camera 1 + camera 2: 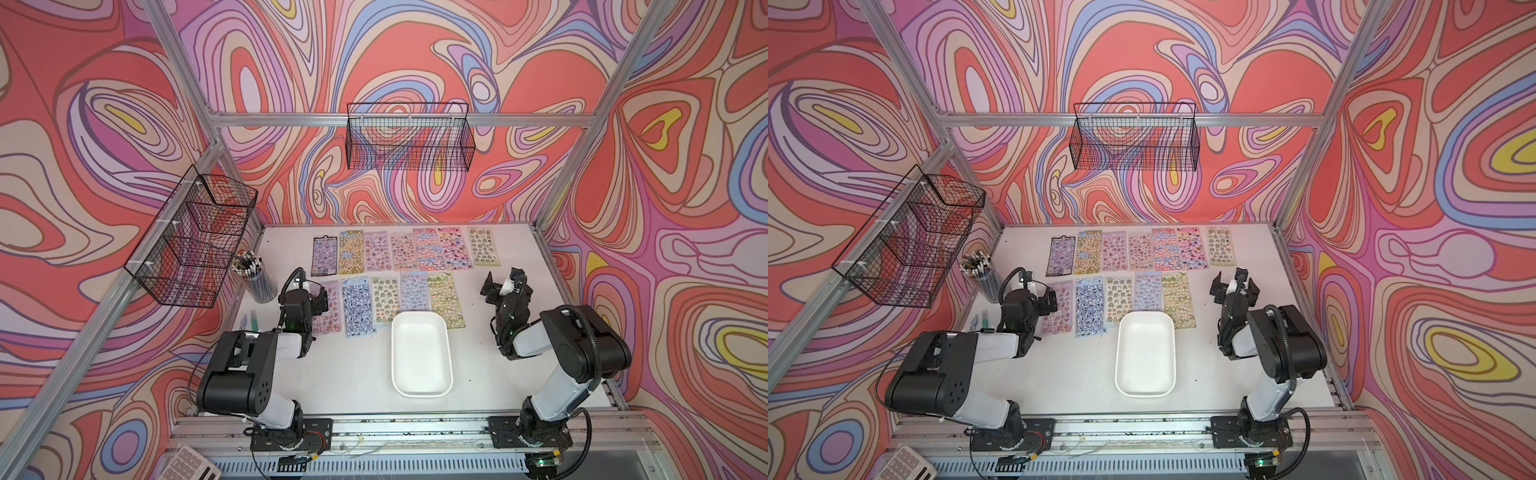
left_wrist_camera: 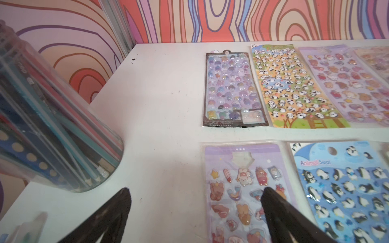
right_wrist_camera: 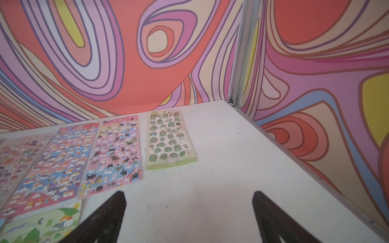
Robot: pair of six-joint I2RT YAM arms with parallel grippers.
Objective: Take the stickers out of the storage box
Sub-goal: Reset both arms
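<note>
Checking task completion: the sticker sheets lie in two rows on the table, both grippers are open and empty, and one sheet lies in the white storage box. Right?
Not quite. The storage box is empty: both top views show its bare white floor. The rest holds: the stickers lie in two rows on the table, and the left gripper and right gripper are open and empty.

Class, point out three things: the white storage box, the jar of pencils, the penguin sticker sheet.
storage box (image 1: 420, 357), in a top view, bare floor
jar of pencils (image 2: 63, 147), left wrist view, clear side wall
penguin sticker sheet (image 2: 345, 193), left wrist view, blue middle
</note>
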